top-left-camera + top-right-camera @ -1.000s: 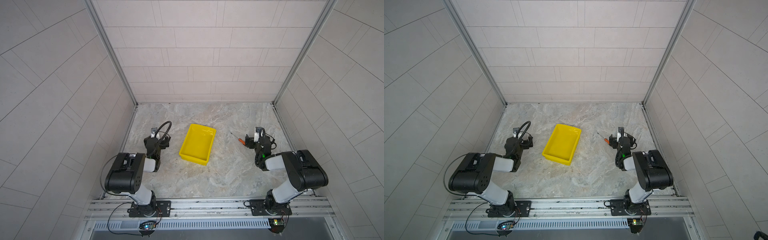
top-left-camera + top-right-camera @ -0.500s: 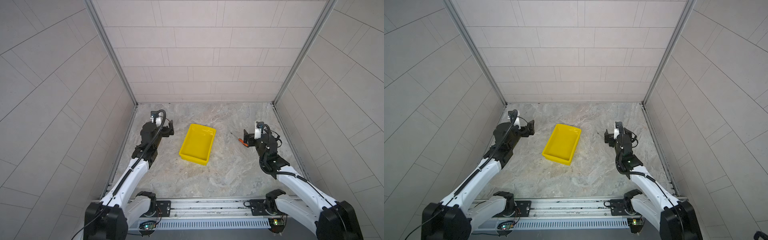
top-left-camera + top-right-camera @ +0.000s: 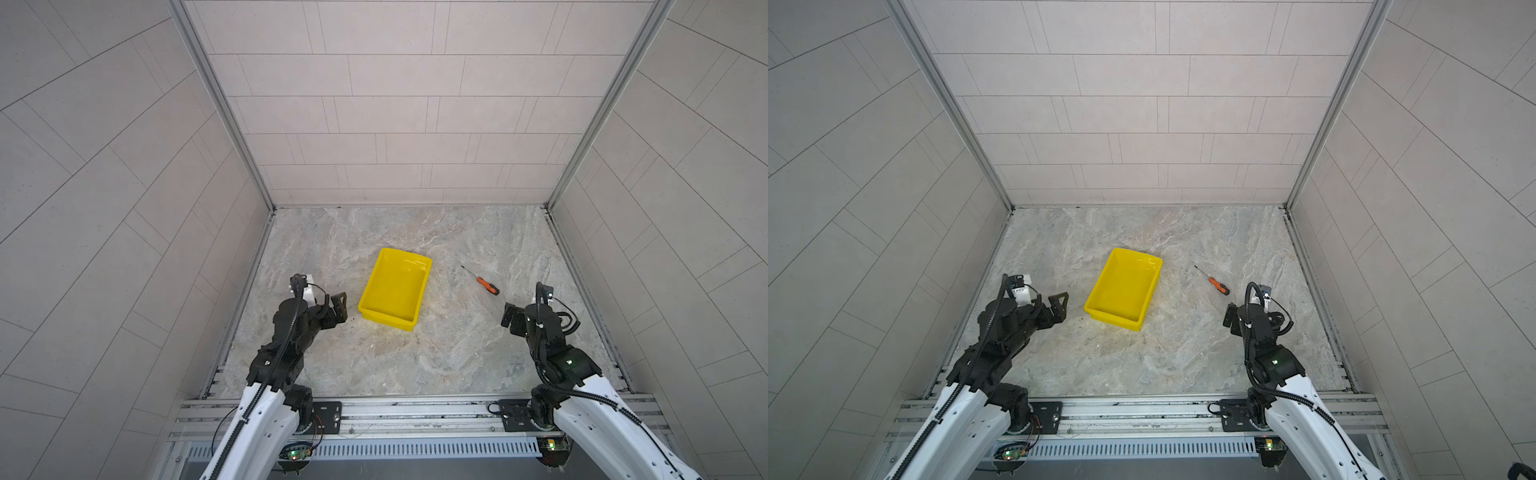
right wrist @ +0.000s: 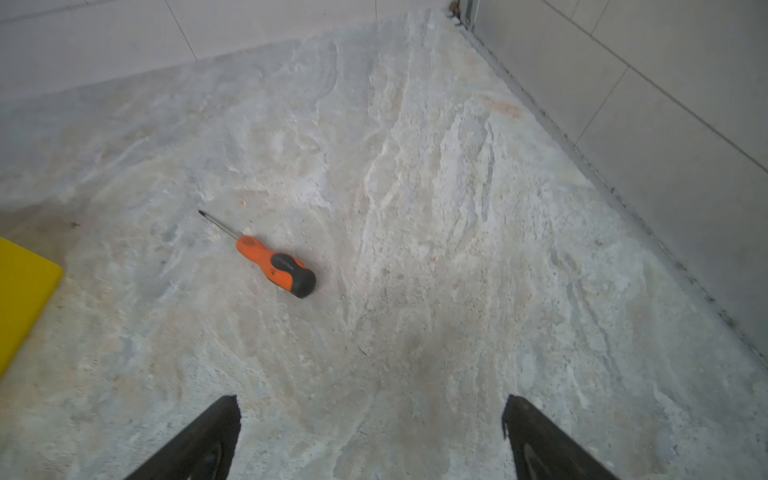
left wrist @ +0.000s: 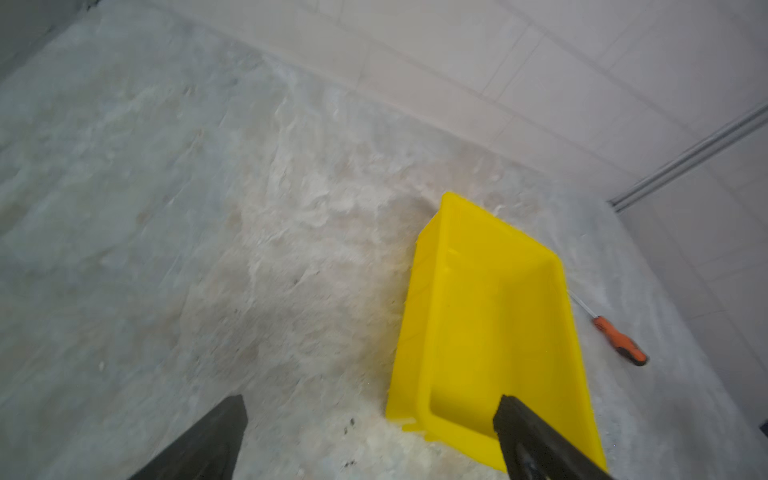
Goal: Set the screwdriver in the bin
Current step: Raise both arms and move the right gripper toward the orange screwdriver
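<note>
The screwdriver (image 3: 486, 285) (image 3: 1218, 285), with an orange handle, a black end and a thin shaft, lies flat on the stone floor to the right of the bin. The yellow bin (image 3: 388, 322) (image 3: 1115, 322) stands mid-floor with nothing in it. My right gripper (image 3: 513, 318) (image 4: 370, 403) hangs open, short of the screwdriver (image 4: 270, 264) on its handle side and apart from it. My left gripper (image 3: 337, 309) (image 5: 370, 405) is open beside the near left corner of the bin (image 5: 405, 332), holding nothing. The left wrist view also shows the screwdriver (image 5: 619, 340) beyond the bin.
Tiled walls close the floor on three sides, with metal corner posts (image 3: 565, 174) at the back. The right wall's foot (image 4: 623, 195) runs close to my right gripper. A metal rail (image 3: 415, 411) carries both arm bases along the front edge.
Both arms have unfolded from a low folded pose and risen. The right gripper has drawn back from over the screwdriver, which lies where it was. The bin has not moved.
</note>
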`<state>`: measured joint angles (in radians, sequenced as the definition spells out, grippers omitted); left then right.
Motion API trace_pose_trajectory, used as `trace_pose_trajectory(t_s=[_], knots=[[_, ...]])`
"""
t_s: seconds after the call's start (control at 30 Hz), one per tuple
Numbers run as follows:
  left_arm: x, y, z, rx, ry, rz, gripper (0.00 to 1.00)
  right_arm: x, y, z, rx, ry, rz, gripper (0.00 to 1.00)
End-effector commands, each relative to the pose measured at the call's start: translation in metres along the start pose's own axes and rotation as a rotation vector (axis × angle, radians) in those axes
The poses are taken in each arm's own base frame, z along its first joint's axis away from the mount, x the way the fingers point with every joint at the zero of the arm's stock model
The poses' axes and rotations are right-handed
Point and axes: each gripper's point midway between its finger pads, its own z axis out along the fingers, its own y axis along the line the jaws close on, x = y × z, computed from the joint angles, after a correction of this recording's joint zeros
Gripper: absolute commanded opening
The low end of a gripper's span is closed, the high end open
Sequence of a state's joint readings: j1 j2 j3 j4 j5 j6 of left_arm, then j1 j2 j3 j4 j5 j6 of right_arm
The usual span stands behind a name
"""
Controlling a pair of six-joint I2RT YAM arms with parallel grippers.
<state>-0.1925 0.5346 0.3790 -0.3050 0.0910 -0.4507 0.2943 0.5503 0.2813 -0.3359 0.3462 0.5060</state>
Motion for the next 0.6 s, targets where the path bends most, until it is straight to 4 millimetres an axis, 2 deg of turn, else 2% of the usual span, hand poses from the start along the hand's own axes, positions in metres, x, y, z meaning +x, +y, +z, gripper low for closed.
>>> trace_pose_trajectory(t_s=[0.0, 0.07, 0.2, 0.4, 0.5, 0.57], knots=[[0.012, 0.031, -0.008, -0.169, 0.042, -0.069, 1.00, -0.011, 0.003, 0.000, -0.003, -0.045, 0.052, 0.99], [0.016, 0.036, -0.004, -0.177, 0.024, -0.093, 1.00, -0.009, 0.007, -0.002, -0.026, -0.026, 0.050, 0.99], [0.020, 0.031, -0.002, -0.143, 0.028, -0.097, 1.00, -0.008, 0.012, -0.001, -0.061, -0.049, 0.045, 0.99], [0.031, 0.051, -0.001, -0.240, 0.029, -0.193, 1.00, -0.005, 0.019, 0.007, -0.058, -0.014, 0.021, 0.97], [0.035, 0.065, -0.008, -0.324, 0.041, -0.218, 1.00, 0.000, 0.027, 0.015, -0.058, 0.038, -0.021, 0.96], [0.033, 0.067, -0.012, -0.338, 0.034, -0.212, 1.00, 0.005, 0.034, 0.021, -0.056, 0.081, -0.056, 0.96]])
